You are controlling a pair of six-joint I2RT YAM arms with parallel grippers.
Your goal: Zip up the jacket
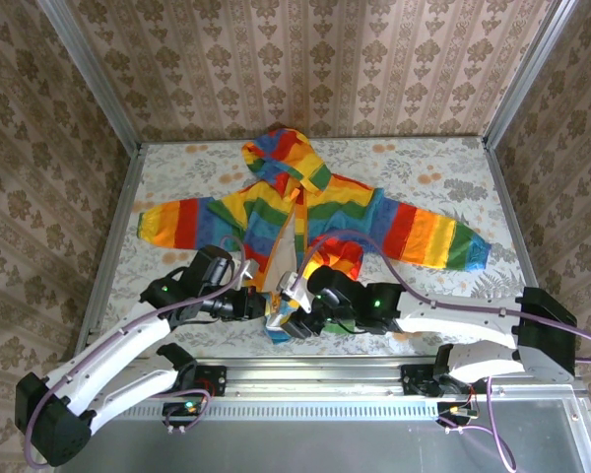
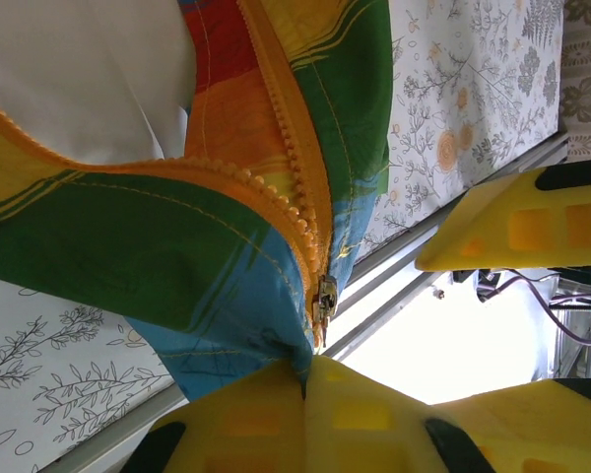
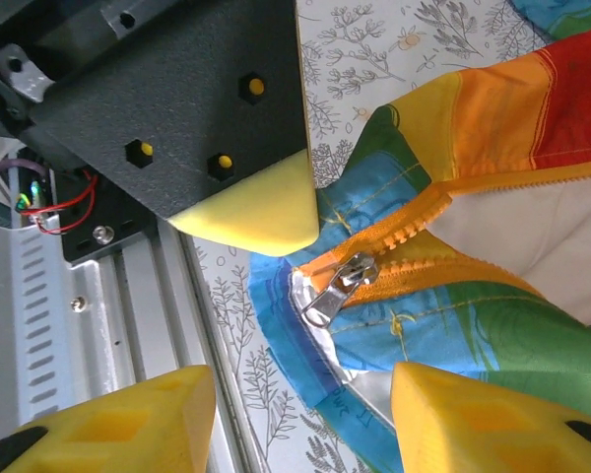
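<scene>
Jacket [image 1: 360,212] lies spread on the surface [image 1: 428,163], hood [image 1: 281,158] toward the far edge, one sleeve [image 1: 182,222] reaching toward the left edge and the other [image 1: 428,236] toward the right edge. Its front is open in a narrow V, with cream lining [image 1: 288,246] showing between the two rows of the orange zipper [image 3: 414,236]. The hem [image 2: 241,325] sits by the middle of the near edge, where both arms meet over it.

The left jaws are closed on the jacket at the blue hem, right at the foot of the zipper. In the left wrist view the yellow fingers [image 2: 266,419] press together with the cloth pinched between them, and the metal pull [image 2: 325,299] sits just above the pinch.

The right jaws stand part open and hold nothing. In the right wrist view their fingers [image 3: 492,424] flank the foot of the zipper, and the pull [image 3: 340,286] lies beyond the gap, apart from both. It rests where the two rows join; past it they part around the lining
</scene>
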